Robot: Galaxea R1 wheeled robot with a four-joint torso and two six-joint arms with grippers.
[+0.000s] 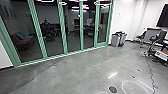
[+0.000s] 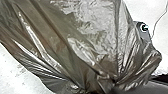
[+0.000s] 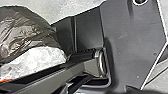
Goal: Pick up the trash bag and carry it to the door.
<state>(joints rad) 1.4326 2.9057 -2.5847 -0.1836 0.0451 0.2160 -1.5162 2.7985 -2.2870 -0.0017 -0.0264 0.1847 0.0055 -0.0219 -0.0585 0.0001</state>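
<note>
Shiny, dark and translucent, the trash bag (image 2: 100,45) shows large in the left wrist view. Its folds draw together into a tight gather, where my left gripper (image 2: 112,86) is shut on it; the bunched plastic hides much of the grip. In the right wrist view the bag (image 3: 22,32) appears again beside the robot's dark plate, with a whitish, crumpled part below the dark film. A green-framed glass door (image 1: 101,25) stands at the end of a glazed wall in the head view.
Grey bins (image 1: 117,39) stand by the white wall just right of the glass. Farther right are chairs and equipment (image 1: 160,53), with a dark cable (image 1: 150,72) trailing over the concrete floor (image 1: 75,75). A round dark floor cover (image 1: 113,89) lies ahead. Reddish seating (image 1: 22,41) shows behind the glass.
</note>
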